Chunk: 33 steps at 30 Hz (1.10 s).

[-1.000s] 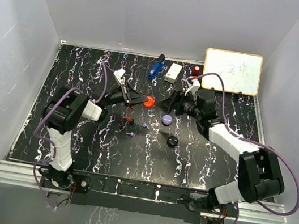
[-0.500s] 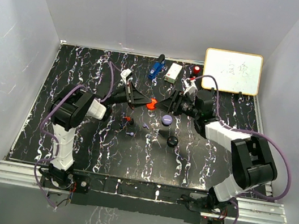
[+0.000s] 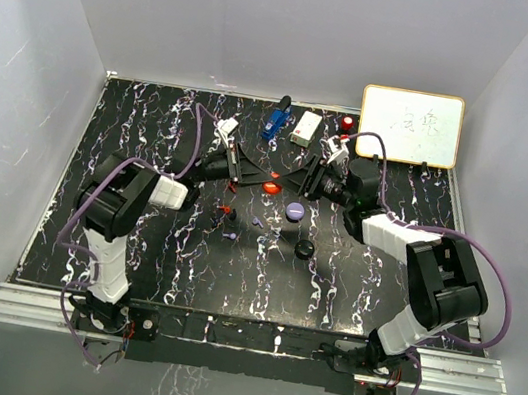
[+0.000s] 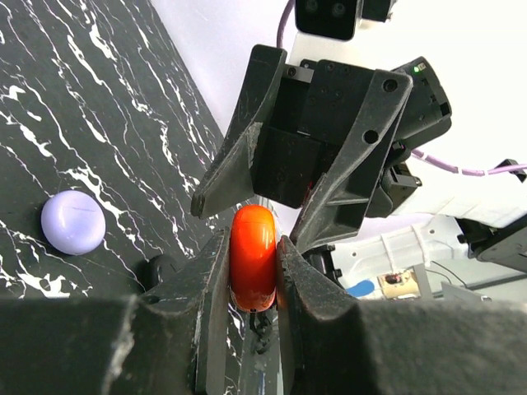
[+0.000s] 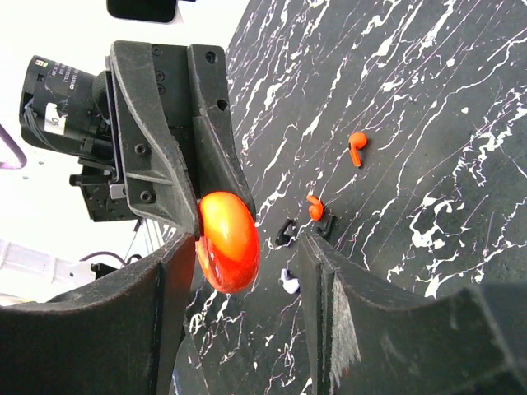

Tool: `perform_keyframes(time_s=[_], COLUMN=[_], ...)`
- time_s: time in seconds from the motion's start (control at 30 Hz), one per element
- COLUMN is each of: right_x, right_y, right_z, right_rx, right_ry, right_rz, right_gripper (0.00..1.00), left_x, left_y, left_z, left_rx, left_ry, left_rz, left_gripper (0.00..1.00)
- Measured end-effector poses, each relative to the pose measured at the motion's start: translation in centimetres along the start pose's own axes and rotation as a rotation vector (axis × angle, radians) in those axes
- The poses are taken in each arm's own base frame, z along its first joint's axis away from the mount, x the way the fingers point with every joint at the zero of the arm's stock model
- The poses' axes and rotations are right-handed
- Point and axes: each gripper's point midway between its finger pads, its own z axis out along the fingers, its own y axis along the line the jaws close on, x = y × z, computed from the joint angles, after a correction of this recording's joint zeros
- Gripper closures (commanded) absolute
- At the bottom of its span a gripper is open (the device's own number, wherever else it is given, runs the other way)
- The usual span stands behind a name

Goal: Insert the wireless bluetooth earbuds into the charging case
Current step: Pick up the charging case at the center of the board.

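The round red charging case (image 4: 252, 257) hangs above the table centre, pinched flat between the fingers of my left gripper (image 4: 252, 243), which is shut on it. My right gripper (image 5: 247, 247) faces it from the other side with its jaws around the same case (image 5: 226, 239). One finger lies against the case and the other stands clear of it. Down on the table lie two red earbuds (image 5: 356, 148) (image 5: 314, 207), two black earbuds (image 5: 285, 232) and two lavender earbuds (image 5: 288, 282). From above, both grippers meet at the case (image 3: 272, 187).
A lavender round case (image 3: 294, 209) and a black round case (image 3: 305, 250) lie just in front of the grippers. At the back stand a blue object (image 3: 276, 119), a white box (image 3: 306, 128), a small red item (image 3: 346, 124) and a whiteboard (image 3: 410, 126).
My left gripper has carried the red case to the right. The right gripper has barely moved, but its jaws have narrowed around the case.
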Motion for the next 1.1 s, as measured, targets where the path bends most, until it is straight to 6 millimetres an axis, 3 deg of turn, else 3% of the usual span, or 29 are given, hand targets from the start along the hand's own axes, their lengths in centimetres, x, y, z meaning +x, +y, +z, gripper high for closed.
perform_keyframes(time_s=[0.43, 0.63, 0.93, 1.1], right_x=[-0.1, -0.6, -0.5, -0.4], right_y=[-0.3, 0.6, 0.6, 0.8], right_z=[-1.2, -1.4, -1.2, -1.2], right_rx=[-0.063, -0.111, -0.136, -0.145], right_ry=[-0.037, -0.05, -0.046, -0.043], right_rz=[0.085, 0.086, 0.1, 0.108], right_gripper=[0.54, 0.56, 0.68, 0.69], left_x=[-0.7, -0.4, 0.5, 0.7], left_y=[-0.8, -1.0, -1.3, -0.9], left_z=[0.0, 0.3, 0.9, 0.9], left_rx=[-0.038, -0.027, -0.015, -0.021], left_ry=[-0.028, -0.022, 0.0, 0.003], left_rz=[0.051, 0.048, 0.038, 0.028], left_gripper=[1.0, 1.0, 1.0, 1.0])
